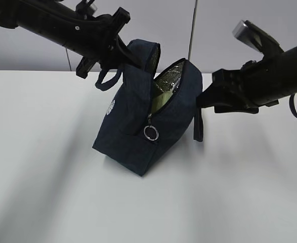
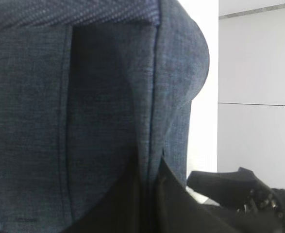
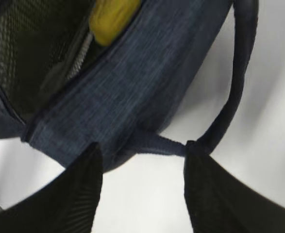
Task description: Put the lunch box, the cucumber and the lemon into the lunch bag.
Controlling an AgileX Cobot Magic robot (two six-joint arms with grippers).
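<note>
A: Clearance around the lunch bag (image 1: 133, 131)?

B: Bare white counter (image 1: 47, 192) lies open to the left, to the right and in front of the bag. The bag sits near the counter's middle, tilted, resting on one lower edge, its opened top toward the right tool (image 1: 201, 98).

A: Left tool (image 1: 119, 50) state?

B: Clamped on the bag's upper flap at the top left in the exterior view. In the left wrist view navy fabric fills most of the frame and a dark finger shows at the bottom right.

A: Right tool state?

B: Jaws apart, gripping nothing. In the right wrist view both dark fingers (image 3: 84, 194) stand either side of a gap over bare counter, just below the bag's edge. One handle strap (image 3: 234, 92) loops down beside the right-hand finger; contact cannot be determined.

A: Bag appearance?

B: Dark navy woven fabric, boxy. A round white logo (image 1: 112, 107) is on the side. The zipper is open, with a metal ring pull (image 1: 151, 133) hanging at its lower end. Silver lining is visible in the mouth.

A: Contents?

B: The lemon (image 3: 110, 19), yellow, lies inside near the rim. A pale green surface (image 1: 164, 96) shows in the opening in the exterior view; it cannot be identified.
</note>
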